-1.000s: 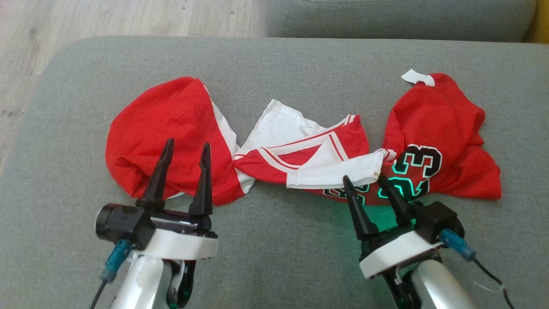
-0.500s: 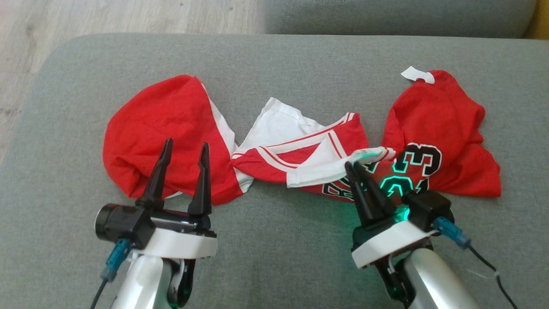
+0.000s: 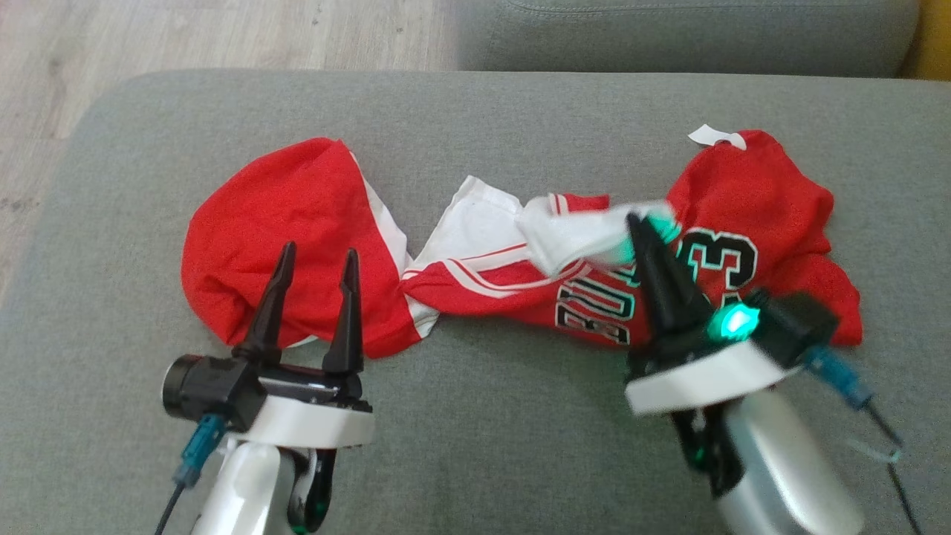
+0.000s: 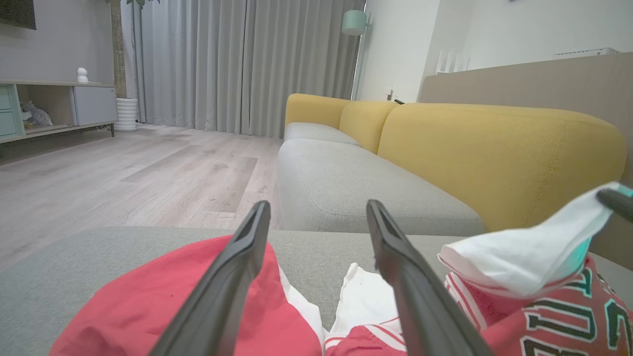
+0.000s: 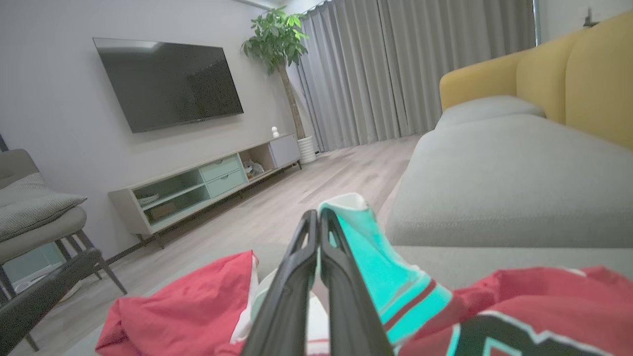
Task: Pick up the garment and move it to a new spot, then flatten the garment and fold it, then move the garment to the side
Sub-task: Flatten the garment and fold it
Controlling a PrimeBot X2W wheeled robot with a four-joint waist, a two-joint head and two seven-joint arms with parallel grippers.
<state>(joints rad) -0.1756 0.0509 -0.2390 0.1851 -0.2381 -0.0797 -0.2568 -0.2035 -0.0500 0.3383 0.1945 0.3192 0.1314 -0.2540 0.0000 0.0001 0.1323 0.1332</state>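
The garment [image 3: 275,215], a red and white jersey with black lettering and a 23, lies twisted across the grey cushion [image 3: 483,416]. My right gripper [image 3: 637,223] is shut on the jersey's white flap [image 3: 579,234] and holds it raised above the middle of the cloth. In the right wrist view the closed right gripper [image 5: 316,215] pinches that flap [image 5: 366,242], which is lit teal. My left gripper [image 3: 318,253] stands open over the near edge of the red left lobe, nothing between its fingers. The left wrist view shows the open left gripper [image 4: 316,207] above red cloth [image 4: 163,296].
A second grey seat [image 3: 669,33] lies beyond the cushion, with wooden floor [image 3: 148,37] at the far left. A yellow sofa back [image 4: 494,148] rises behind. A TV stand [image 5: 198,183] and a chair [image 5: 39,222] stand across the room.
My right gripper closed on the white flap and carried it up and away from me, uncovering the black lettering. The left gripper stayed where it was, open.
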